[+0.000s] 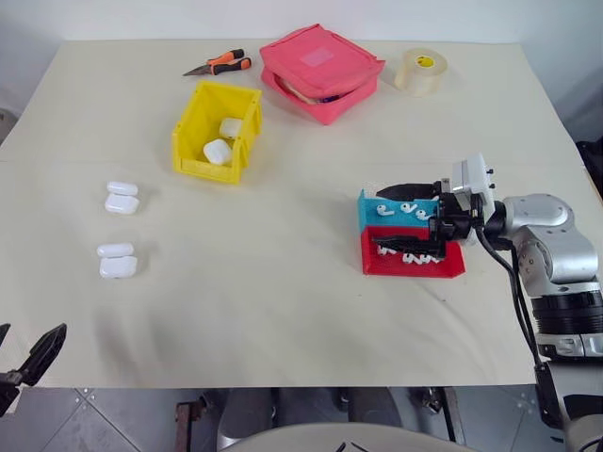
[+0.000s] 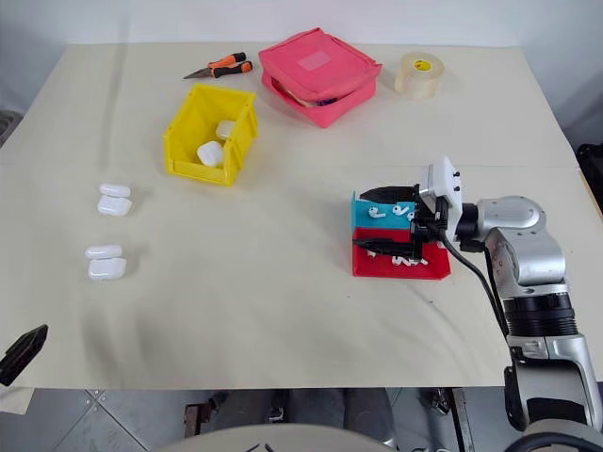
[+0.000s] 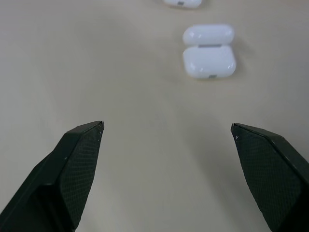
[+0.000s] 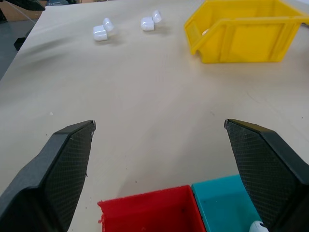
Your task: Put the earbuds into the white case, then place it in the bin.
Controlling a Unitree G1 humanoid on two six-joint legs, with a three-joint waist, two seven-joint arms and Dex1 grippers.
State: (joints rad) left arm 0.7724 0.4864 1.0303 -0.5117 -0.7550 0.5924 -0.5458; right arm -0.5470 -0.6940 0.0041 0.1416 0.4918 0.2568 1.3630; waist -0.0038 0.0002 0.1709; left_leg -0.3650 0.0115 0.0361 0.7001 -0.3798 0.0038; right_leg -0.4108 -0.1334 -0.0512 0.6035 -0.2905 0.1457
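Two white cases lie open on the left of the table, one farther [image 1: 122, 197] and one nearer [image 1: 117, 261]. The nearer case [image 3: 208, 53] lies ahead of my left gripper [image 3: 166, 128], which is open and empty near the table's front left corner. Several earbuds [image 1: 413, 256] lie in a red tray [image 1: 450, 271], and more of them [image 1: 407, 207] in a blue tray [image 1: 367, 212]. My right gripper [image 1: 382, 219] hangs open over these trays, pointing left, with nothing in it. The yellow bin [image 1: 203, 168] stands at the back left and holds two shut white cases [image 1: 218, 151].
A pink zip pouch [image 1: 320, 71] sits at the back centre, with a roll of tape [image 1: 421, 71] to its right. Orange-handled pliers [image 1: 219, 64] lie to its left. Bare tablecloth lies between the open cases and the trays.
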